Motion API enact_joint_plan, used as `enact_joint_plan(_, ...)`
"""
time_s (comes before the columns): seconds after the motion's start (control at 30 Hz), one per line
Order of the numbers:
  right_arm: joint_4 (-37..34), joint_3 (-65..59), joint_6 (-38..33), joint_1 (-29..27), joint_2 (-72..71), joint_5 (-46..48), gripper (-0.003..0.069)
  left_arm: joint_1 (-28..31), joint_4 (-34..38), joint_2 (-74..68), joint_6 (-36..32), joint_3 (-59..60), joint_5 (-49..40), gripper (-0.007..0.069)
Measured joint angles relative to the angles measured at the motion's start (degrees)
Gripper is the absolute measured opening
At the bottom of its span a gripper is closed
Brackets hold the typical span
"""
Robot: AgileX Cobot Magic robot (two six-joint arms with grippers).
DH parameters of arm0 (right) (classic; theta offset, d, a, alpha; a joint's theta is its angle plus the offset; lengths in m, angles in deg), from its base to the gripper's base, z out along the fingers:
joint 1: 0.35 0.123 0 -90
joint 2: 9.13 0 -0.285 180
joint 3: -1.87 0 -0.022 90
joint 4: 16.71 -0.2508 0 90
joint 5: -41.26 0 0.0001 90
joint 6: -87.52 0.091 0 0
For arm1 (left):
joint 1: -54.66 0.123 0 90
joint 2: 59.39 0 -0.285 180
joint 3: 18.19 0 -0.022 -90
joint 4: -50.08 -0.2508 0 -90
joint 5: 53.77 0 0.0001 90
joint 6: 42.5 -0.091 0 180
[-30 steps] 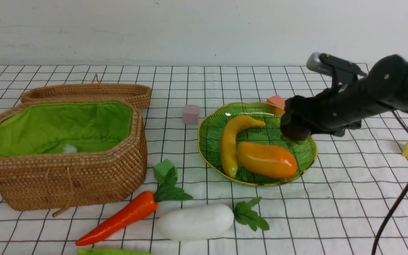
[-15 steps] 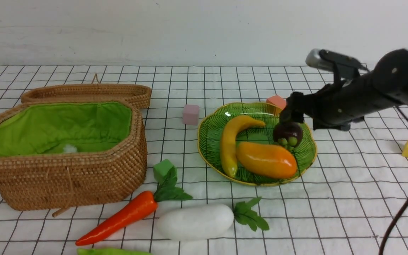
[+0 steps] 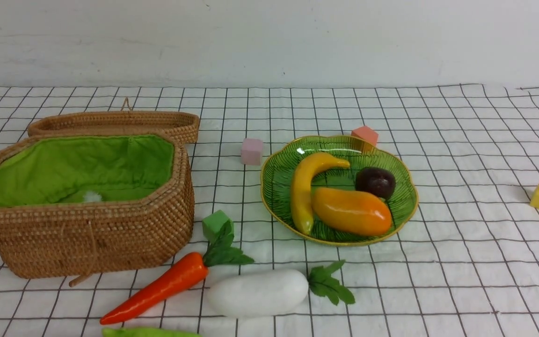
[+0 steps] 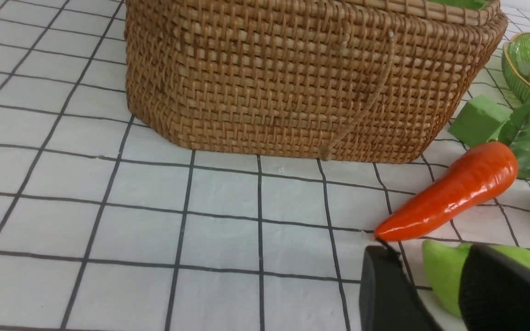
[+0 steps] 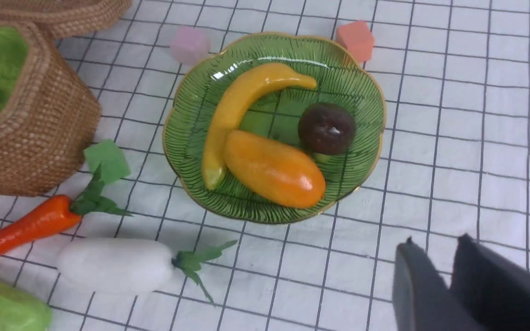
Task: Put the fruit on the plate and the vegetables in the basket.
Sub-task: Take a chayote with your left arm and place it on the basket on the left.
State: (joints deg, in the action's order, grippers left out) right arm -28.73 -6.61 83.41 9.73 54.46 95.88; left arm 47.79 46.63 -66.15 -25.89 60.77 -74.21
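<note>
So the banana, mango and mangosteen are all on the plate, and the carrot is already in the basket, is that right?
Not quite: the front view shows the carrot lying on the cloth in front of the basket, not in it. The rest is right.

Plain white wall, white cloth with black grid lines covering the table, soft even light

No readable text, label, brand, number or sign is showing anywhere on the objects in these three views.
</note>
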Motion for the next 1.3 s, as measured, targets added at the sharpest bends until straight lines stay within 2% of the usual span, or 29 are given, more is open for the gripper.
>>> enact_joint_plan(0.03, 0.1, -0.6, 0.1, 0.0, -0.8, -0.1, 0.0076, 0.0, 0.0, 0.0, 0.0, 0.0, 0.0, 0.0239)
enact_joint_plan(0.07, 0.2, -6.8, 0.6, 0.0, -7.4, -2.7, 0.0008, 0.0, 0.0, 0.0, 0.0, 0.0, 0.0, 0.0239)
enact_joint_plan(0.1, 0.2, -6.8, 0.6, 0.0, -7.4, -2.7, 0.0003, 0.0, 0.0, 0.0, 0.0, 0.0, 0.0, 0.0239)
enact_joint_plan(0.13, 0.5, -12.9, 0.7, 0.0, -13.1, -5.6, -0.0008, 0.0, 0.0, 0.0, 0.0, 0.0, 0.0, 0.0239)
enact_joint_plan(0.37, 3.5, -37.1, 1.2, 0.0, -25.7, -19.0, -0.0008, 0.0, 0.0, 0.0, 0.0, 0.0, 0.0, 0.0239)
enact_joint_plan(0.5, 3.5, -43.1, 1.4, 0.0, -26.8, -23.9, -0.0008, 0.0, 0.0, 0.0, 0.0, 0.0, 0.0, 0.0239)
enact_joint_plan(0.83, 4.8, -51.3, 1.4, -0.1, -28.2, -23.8, -0.0006, 0.0, 0.0, 0.0, 0.0, 0.0, 0.0, 0.0239)
enact_joint_plan(1.13, 11.3, -61.0, 2.3, -5.4, -53.4, -24.6, -0.0002, 0.0, 0.0, 0.0, 0.0, 0.0, 0.0, 0.0239)
enact_joint_plan(1.3, 12.6, -66.2, 2.5, -6.3, -56.3, -26.7, 0.0001, 0.0, 0.0, 0.0, 0.0, 0.0, 0.0, 0.0239)
